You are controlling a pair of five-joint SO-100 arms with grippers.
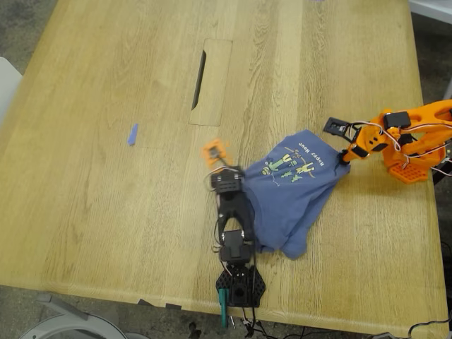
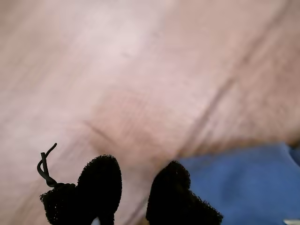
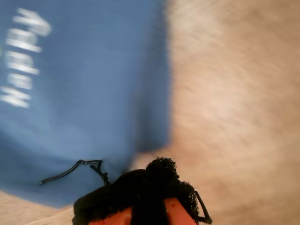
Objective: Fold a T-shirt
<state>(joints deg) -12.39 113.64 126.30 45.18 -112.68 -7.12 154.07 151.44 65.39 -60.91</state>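
Observation:
The slate-blue T-shirt lies crumpled on the wooden table, right of centre in the exterior view, print and white text facing up. My first gripper, on the black arm, stands open just off the shirt's edge on the exterior view's left. Bare wood shows between its two black foam pads, and shirt cloth lies beside one pad. My second gripper, on the orange arm, sits at the shirt's corner on the exterior view's right. Its pads look pressed together in a blurred picture. Whether cloth is pinched there is hidden.
A small blue tape scrap lies well off towards the exterior view's left. A rectangular cable hatch with a dark slot is set into the table behind the shirt. The black arm's base is at the near edge, the orange arm's base at the exterior view's right.

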